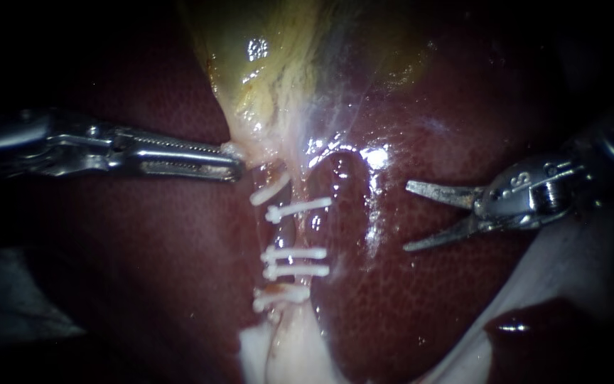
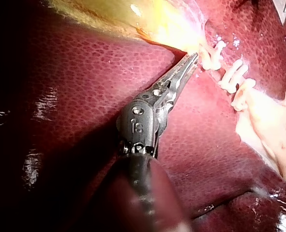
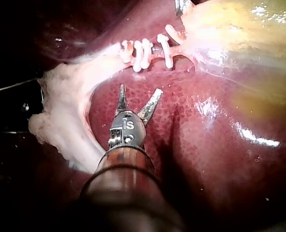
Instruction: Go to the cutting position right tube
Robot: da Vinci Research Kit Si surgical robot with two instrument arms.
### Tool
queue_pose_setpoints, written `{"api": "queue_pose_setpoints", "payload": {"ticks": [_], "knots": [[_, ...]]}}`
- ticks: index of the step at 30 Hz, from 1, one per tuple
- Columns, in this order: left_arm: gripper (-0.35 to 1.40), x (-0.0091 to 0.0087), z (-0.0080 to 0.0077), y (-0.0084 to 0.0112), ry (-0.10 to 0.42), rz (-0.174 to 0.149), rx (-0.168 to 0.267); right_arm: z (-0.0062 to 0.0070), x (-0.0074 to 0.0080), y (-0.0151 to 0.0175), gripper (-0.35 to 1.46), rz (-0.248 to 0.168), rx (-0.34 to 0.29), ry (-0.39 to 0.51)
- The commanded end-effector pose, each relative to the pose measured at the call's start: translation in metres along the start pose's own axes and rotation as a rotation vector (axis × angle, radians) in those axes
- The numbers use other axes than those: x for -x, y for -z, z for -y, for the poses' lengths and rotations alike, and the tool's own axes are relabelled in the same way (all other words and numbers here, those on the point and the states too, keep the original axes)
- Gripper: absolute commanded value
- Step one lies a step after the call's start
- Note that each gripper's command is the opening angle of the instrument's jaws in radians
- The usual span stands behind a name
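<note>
Steel end effector of right instrument (image 1: 408, 217) is hanging open over liver (image 1: 421, 299), gripping nothing. Right tube (image 1: 313, 229) is lying dead ahead, apart, long axis running crosswise to blades, clips (image 1: 296, 252) bracketing bare gap. Beyond, left instrument (image 1: 230, 162) is clamping gallbladder (image 1: 264, 64).

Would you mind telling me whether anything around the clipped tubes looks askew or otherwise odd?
Slightly: the two uppermost white plastic clips and the lowest white clip sit tilted, while the two clips between them lie level. Nothing else stands out.
</note>
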Motion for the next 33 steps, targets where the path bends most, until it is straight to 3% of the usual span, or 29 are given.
{"api": "queue_pose_setpoints", "payload": {"ticks": [1,5,11,16,18,20,22,33], "knots": [[-0.35,-0.0003,-0.0001,0.0004,0.001,0.0,0.002,0.0,0.0,0.0,1.43,-0.002,-0.004,-0.002],[-0.35,-0.0021,-0.0008,0.0026,0.011,0.004,0.007,0.0001,-0.0001,-0.0001,1.43,-0.004,-0.01,-0.002],[-0.35,-0.0046,-0.0026,0.0059,0.015,-0.028,0.002,0.0004,-0.0003,-0.001,1.43,-0.024,-0.058,-0.001],[-0.35,-0.0047,-0.0035,0.0058,0.01,-0.029,-0.002,0.0011,-0.0007,-0.0033,1.43,-0.056,-0.13,-0.059],[-0.35,-0.0047,-0.0036,0.0058,0.01,-0.029,-0.002,0.0013,-0.0007,-0.0044,1.43,-0.081,-0.16,-0.094],[-0.35,-0.0047,-0.0036,0.0058,0.01,-0.029,-0.002,0.0013,-0.0007,-0.0057,1.43,-0.131,-0.182,-0.137],[-0.35,-0.0047,-0.0037,0.0058,0.01,-0.029,-0.002,0.0011,-0.0005,-0.0071,1.43,-0.146,-0.21,-0.18],[-0.35,-0.0048,-0.0041,0.0058,0.01,-0.029,-0.003,-0.0001,0.0022,-0.0135,1.43,-0.178,-0.322,-0.318]]}}
